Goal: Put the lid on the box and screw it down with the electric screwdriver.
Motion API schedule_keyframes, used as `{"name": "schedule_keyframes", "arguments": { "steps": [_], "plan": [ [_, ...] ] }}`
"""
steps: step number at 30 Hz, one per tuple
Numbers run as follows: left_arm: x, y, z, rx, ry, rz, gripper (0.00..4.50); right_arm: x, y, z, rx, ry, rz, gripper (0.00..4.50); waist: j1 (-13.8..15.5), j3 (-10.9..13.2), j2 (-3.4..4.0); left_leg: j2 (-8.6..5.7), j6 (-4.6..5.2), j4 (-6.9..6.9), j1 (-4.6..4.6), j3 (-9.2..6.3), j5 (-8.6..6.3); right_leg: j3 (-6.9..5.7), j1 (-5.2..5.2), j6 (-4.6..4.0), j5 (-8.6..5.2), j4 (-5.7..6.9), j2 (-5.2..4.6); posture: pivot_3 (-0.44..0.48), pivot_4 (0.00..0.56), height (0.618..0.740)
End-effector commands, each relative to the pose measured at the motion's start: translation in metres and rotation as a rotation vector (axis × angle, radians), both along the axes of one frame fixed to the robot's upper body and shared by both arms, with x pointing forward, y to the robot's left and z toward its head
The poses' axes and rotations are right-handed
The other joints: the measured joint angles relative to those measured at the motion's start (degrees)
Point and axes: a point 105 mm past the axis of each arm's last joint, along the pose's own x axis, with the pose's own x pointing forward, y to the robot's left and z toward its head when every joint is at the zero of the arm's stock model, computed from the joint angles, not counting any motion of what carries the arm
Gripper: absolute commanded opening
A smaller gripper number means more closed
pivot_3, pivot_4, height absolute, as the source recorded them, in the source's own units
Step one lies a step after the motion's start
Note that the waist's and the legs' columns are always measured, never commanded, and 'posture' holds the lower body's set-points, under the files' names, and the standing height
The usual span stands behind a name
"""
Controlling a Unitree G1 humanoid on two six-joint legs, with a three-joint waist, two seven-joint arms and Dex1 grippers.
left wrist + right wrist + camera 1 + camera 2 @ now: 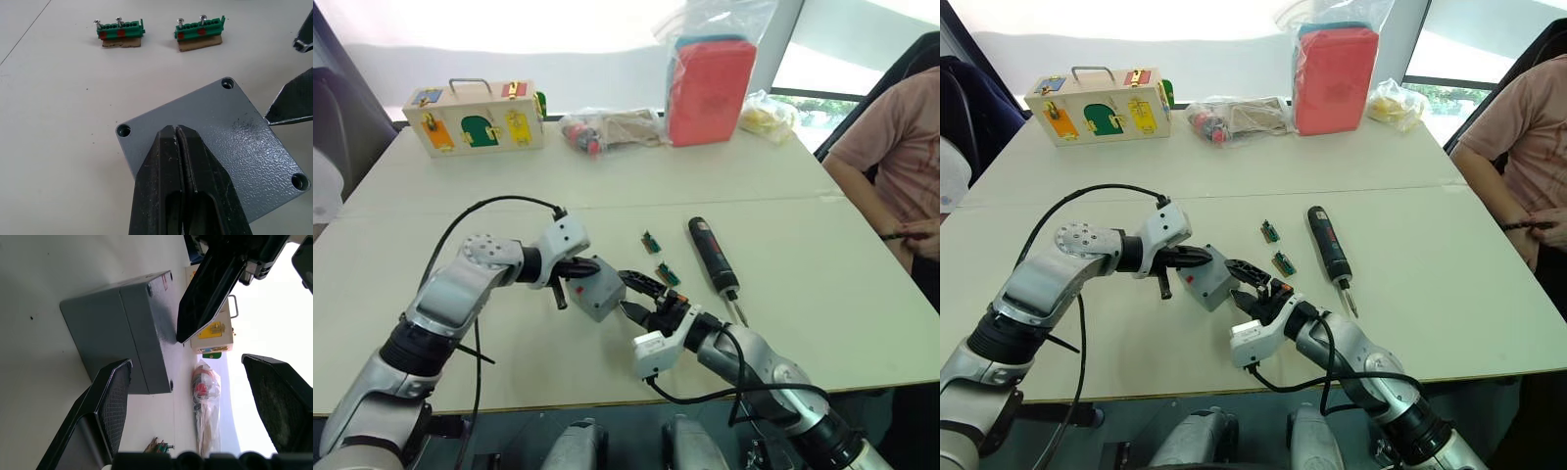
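Observation:
The grey box (600, 294) stands in the middle of the table with the lid (234, 127) lying on top of it, screw holes showing at the corners. A seam between lid and box (102, 323) shows in the right wrist view. My left gripper (584, 266) is shut, its fingertips (175, 133) pressing on the lid near one edge. My right gripper (637, 298) is open just to the right of the box, one finger (115, 391) beside the box wall. The black electric screwdriver (713, 257) lies on the table further right, untouched.
Two small green connector pieces (651, 242) (668, 275) lie between box and screwdriver. At the table's back stand a wooden latch box (475, 117), a red bag (710, 88) and plastic bags (607, 127). A person (891, 157) sits at the right edge.

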Motion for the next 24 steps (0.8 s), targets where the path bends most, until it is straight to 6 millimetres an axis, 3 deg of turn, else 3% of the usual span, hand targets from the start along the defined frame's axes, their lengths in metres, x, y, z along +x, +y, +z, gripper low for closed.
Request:
{"name": "schedule_keyframes", "arguments": {
  "steps": [1,4,8,9,11,15,18,24],
  "plan": [
    [-0.007,0.003,-0.024,0.021,0.098,0.022,0.00,-0.004,-0.004,0.017,0.065,-0.022,0.000,3.50,0.01,0.00,0.00,0.00,0.00,-0.01,0.00,0.00,0.00,0.00,0.00,0.00,0.00,0.00,0.00,0.000,0.150,0.740],
    [0.003,0.002,0.013,-0.144,0.022,0.056,0.00,-0.003,-0.010,0.025,0.193,0.066,-0.027,2.92,0.02,0.01,-0.01,0.00,0.00,-0.02,-0.01,-0.01,0.00,0.00,-0.02,0.00,-0.01,0.00,0.00,0.000,0.150,0.740],
    [0.012,0.014,0.064,-0.356,-0.061,0.116,0.00,0.001,-0.022,0.039,0.397,0.213,-0.073,1.37,-0.16,0.17,-0.18,0.04,0.00,-0.02,-0.20,-0.06,0.00,-0.01,-0.23,0.00,-0.01,0.03,0.01,0.000,0.150,0.740],
    [0.014,0.019,0.072,-0.380,-0.072,0.136,0.00,0.001,-0.023,0.040,0.433,0.262,-0.071,0.79,-0.17,0.17,-0.18,0.05,-0.09,-0.03,-0.22,-0.06,0.05,-0.01,-0.27,0.00,0.00,0.04,0.01,0.000,0.150,0.740],
    [0.017,0.034,0.078,-0.394,-0.086,0.181,0.00,0.001,-0.024,0.040,0.539,0.415,-0.068,0.15,-0.19,0.18,-0.18,0.06,-0.20,-0.06,-0.23,-0.06,0.11,-0.01,-0.31,0.00,0.00,0.04,0.01,0.000,0.150,0.740],
    [0.020,0.052,0.067,-0.344,-0.078,0.234,0.00,0.002,-0.021,0.024,0.648,0.770,-0.094,0.06,-0.27,0.17,-0.13,0.08,-0.12,-0.18,-0.16,-0.05,0.06,0.00,-0.29,-0.01,-0.01,0.00,0.01,0.000,0.150,0.740],
    [0.020,0.061,0.046,-0.292,-0.036,0.264,0.00,-0.002,-0.019,0.007,0.644,1.042,-0.116,0.06,-0.05,0.18,-0.13,0.07,0.01,-0.15,-0.19,-0.06,-0.01,-0.01,-0.29,-0.02,-0.01,0.00,0.00,0.000,0.150,0.740],
    [0.017,0.059,0.005,-0.228,0.006,0.292,0.00,-0.003,-0.009,-0.002,0.549,1.217,-0.113,0.06,0.04,0.19,-0.12,0.05,0.08,-0.16,-0.23,-0.07,-0.07,-0.03,-0.31,-0.03,0.00,-0.02,-0.08,0.000,0.150,0.740]
  ]
}}
